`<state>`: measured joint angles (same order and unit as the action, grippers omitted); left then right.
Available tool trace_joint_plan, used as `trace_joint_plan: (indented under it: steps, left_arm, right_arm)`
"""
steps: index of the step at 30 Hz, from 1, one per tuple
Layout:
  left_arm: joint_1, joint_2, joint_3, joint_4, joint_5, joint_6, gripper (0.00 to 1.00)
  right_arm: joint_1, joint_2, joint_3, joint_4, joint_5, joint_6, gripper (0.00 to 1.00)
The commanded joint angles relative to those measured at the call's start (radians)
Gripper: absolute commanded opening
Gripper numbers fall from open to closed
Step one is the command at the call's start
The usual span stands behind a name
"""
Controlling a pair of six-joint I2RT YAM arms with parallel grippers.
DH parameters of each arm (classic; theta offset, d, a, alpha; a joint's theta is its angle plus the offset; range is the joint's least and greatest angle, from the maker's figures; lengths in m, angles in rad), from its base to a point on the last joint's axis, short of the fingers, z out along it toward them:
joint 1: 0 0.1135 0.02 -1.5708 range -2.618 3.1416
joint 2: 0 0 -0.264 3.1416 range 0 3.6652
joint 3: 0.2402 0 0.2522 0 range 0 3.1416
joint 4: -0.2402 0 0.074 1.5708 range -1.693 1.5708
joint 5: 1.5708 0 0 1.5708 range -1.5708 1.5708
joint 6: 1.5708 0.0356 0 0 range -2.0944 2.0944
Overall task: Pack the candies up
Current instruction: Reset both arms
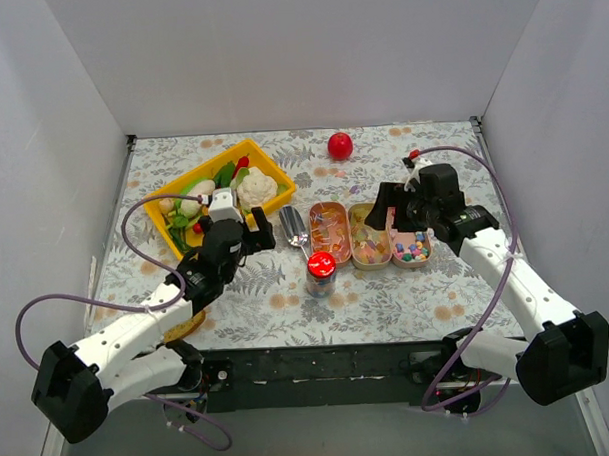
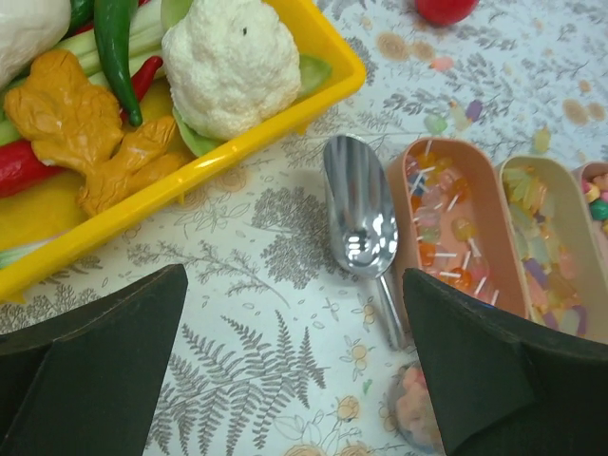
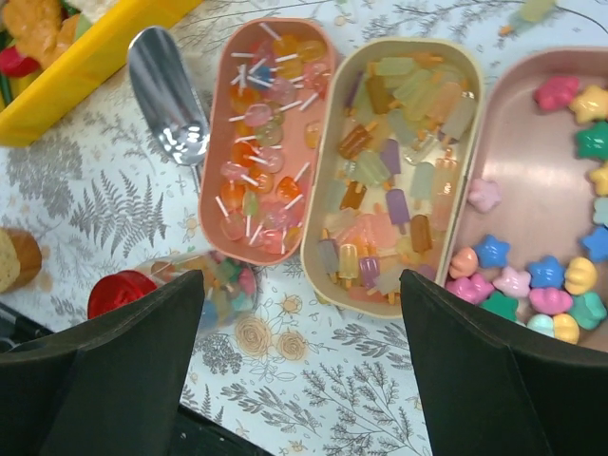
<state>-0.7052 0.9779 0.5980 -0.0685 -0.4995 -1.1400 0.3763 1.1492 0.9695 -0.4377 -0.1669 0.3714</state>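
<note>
White walls stand round a table (image 1: 287, 299) with a flowery cloth. The candies (image 3: 261, 142) lie in three long dishes (image 3: 532, 180), side by side on the right half of the table. A small jar (image 1: 321, 272) with a red lid sits just in front of the first dish, and I can see a few candies inside it.

My right tool (image 3: 304, 370) hangs over the dishes, wide open and holding nothing. My left tool (image 2: 294, 370) is wide open too, with nothing in it.

What matters most to me is the scoop (image 2: 359, 223). It lies flat on the cloth between the yellow tray (image 2: 237, 149) and the first dish — touching neither, as far as I can tell. Its long line runs away from me, with the bowl far and the thin handle near, pointing toward the jar. It sits just ahead of the left tool, a little to the right of its middle. So the left arm is nearer — I think it should go for the handle.
</note>
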Motion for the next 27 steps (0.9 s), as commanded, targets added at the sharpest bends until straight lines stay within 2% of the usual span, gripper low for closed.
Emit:
trace_joint_plan:
  steps: [1,9,27]
  left_arm:
    - [0.038,0.043,0.115,-0.053,0.104,0.005,0.98]
    - [0.039,0.122,0.255,-0.171,0.012,-0.041,0.98]
    - [0.039,0.064,0.189,-0.154,-0.008,-0.075,0.98]
  right_arm:
    - [-0.043,-0.017,-0.026,0.048,0.064,0.060,0.90]
    - [-0.083,-0.040,-0.057,0.063,0.092,0.080,0.89]
    - [-0.145,-0.048,-0.098,0.077,0.118,0.096,0.88]
